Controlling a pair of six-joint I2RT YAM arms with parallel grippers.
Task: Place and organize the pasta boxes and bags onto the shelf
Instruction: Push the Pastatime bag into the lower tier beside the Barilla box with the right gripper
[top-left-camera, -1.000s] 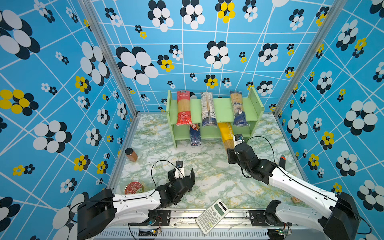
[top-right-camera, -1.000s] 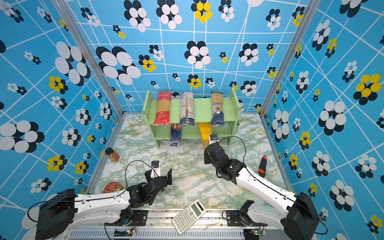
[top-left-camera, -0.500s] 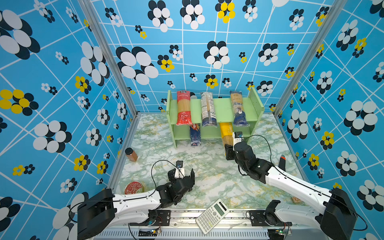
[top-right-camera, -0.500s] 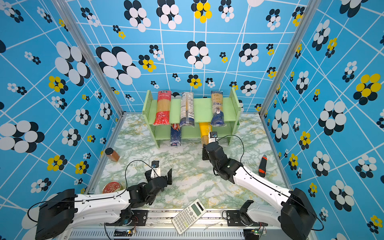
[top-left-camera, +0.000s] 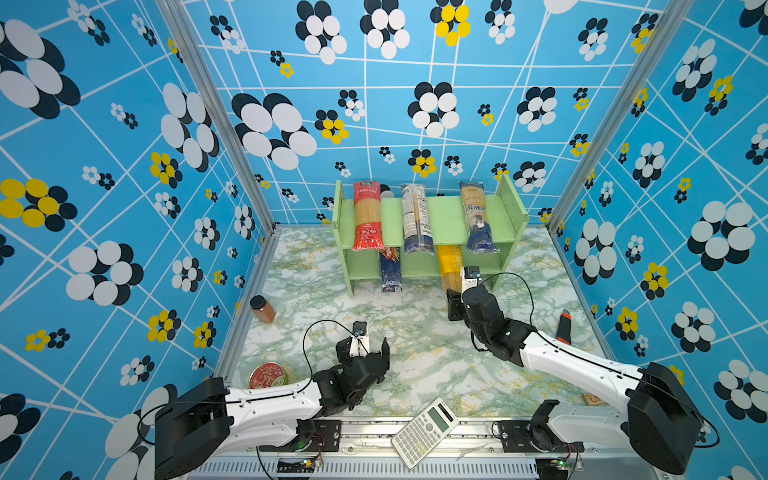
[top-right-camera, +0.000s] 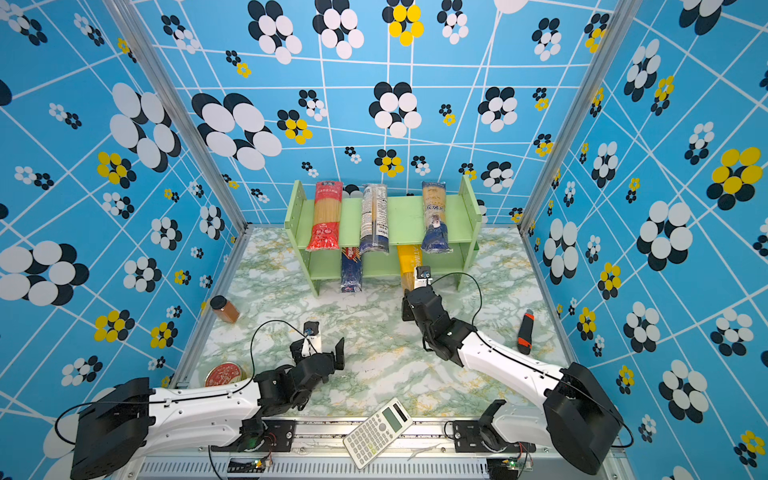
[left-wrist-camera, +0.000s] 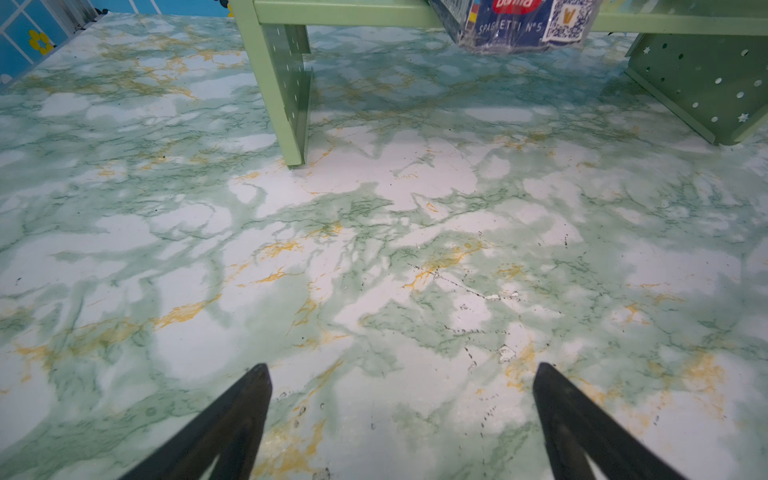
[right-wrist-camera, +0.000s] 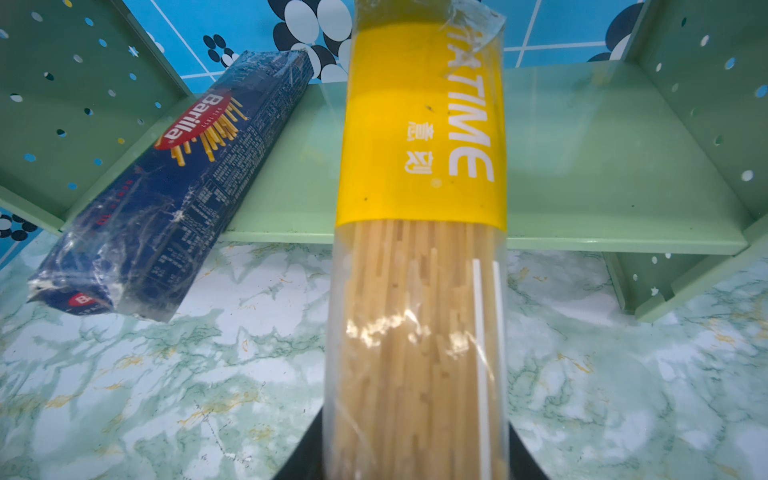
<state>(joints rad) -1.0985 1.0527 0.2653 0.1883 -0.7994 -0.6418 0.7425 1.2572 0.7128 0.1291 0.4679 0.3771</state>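
**As the yellow bag slides deeper, the last pack is nearly shelved**

Compared with a second ago, the yellow spaghetti bag (top-left-camera: 449, 266) sits a little farther onto the lower tier (top-left-camera: 419, 270) of the green shelf (top-left-camera: 509, 208). Its printed band now lies over the board, while its clear end overhangs the desk (top-left-camera: 415, 332). The right hand (top-left-camera: 452, 296) has come forward with it and stays clamped on that near end.

Just beside it on the same tier, the Barilla box (top-left-camera: 390, 270) lies slightly askew, also overhanging. Above are the red-ended bag (top-left-camera: 367, 216), the clear-and-navy bag (top-left-camera: 415, 220) and the yellow-and-navy bag (top-left-camera: 478, 220).

No pasta remains loose on the desk, so what is left is probably a final push and release. The left hand (top-left-camera: 365, 347) hovers empty, spread wide, well back from the shelf.
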